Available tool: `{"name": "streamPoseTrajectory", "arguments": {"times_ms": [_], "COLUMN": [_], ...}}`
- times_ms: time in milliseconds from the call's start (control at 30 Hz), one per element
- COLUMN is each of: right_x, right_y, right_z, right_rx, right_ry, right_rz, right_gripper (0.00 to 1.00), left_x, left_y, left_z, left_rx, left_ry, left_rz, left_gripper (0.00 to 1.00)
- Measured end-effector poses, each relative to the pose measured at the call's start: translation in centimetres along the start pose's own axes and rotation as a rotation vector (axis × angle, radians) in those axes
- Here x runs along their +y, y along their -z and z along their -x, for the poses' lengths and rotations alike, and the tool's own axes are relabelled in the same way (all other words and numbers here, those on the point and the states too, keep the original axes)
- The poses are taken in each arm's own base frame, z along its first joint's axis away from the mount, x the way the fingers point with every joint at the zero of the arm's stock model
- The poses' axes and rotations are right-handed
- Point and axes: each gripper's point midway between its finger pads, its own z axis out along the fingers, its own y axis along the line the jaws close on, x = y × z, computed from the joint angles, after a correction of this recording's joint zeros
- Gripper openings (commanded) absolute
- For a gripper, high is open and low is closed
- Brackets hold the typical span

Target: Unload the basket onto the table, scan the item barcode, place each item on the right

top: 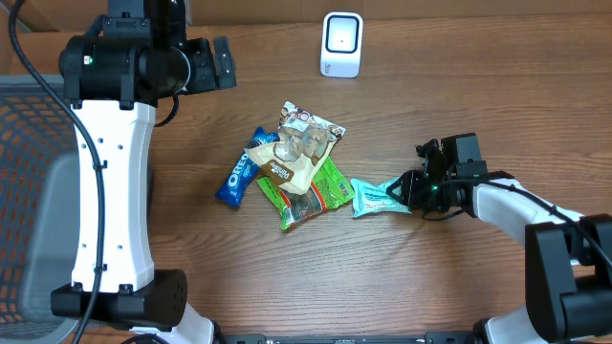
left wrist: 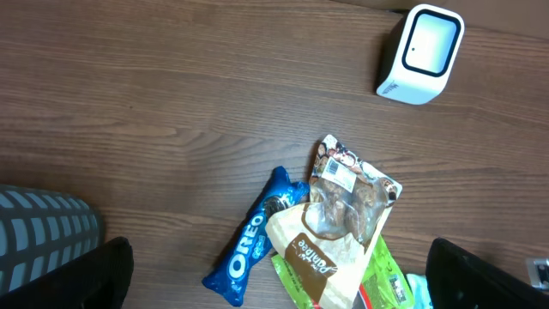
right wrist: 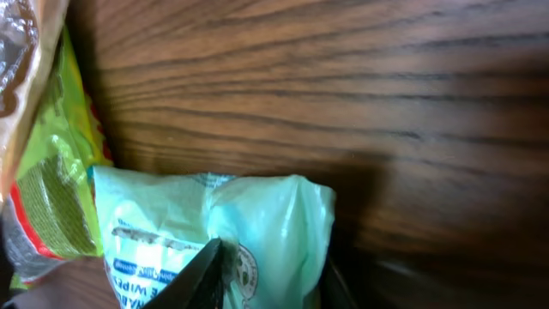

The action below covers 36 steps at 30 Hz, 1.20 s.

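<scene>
A mint-green wipes packet (top: 375, 198) lies on the wooden table, right of the snack pile. My right gripper (top: 409, 191) comes in low from the right and is shut on the packet's right end. In the right wrist view the crinkled packet (right wrist: 214, 223) is pinched between the two dark fingers (right wrist: 206, 275) of that gripper (right wrist: 270, 270). The white barcode scanner (top: 341, 44) stands at the table's back edge and also shows in the left wrist view, scanner (left wrist: 420, 53). My left gripper (top: 208, 62) hangs high at the back left, open and empty, gripper (left wrist: 287, 279).
A snack pile sits mid-table: a blue Oreo pack (top: 236, 177), a green bag (top: 323, 191) and a brown-and-white pouch (top: 287, 167) with a clear window (top: 308, 134). A grey mesh basket (top: 29, 191) stands off the table's left edge.
</scene>
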Motion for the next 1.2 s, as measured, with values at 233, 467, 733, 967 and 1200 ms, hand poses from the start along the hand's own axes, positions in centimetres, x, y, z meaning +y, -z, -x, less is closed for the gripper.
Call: {"name": "streamPoseTrajectory", "arguments": {"times_ms": [233,467,733,967,1200], "right_x": [0.5,-0.3,-2.5,-4.2,-1.7], "right_y": [0.0,3.7,12.3,13.1,10.5], "right_z": [-0.2,0.8,4.7,4.8,4.8], "right_rx": [0.038,0.023,-0.285,-0.304,-0.282], "right_ry": [-0.034,-0.078,-0.008,0.211,0.409], "right_rz": [0.018,-0.185,-0.842,-1.245,-1.248], "right_gripper": [0.04,0.04,0.04,0.04,0.25], "left_x": [0.0,0.0,0.0,0.0,0.0], "left_y": [0.0,0.0,0.0,0.0,0.0], "left_z": [0.0,0.0,0.0,0.0,0.0], "left_rx": [0.0,0.0,0.0,0.0,0.0], "left_ry": [0.0,0.0,0.0,0.0,0.0], "left_rz": [0.0,0.0,0.0,0.0,0.0], "left_gripper": [1.0,1.0,1.0,1.0,1.0]}}
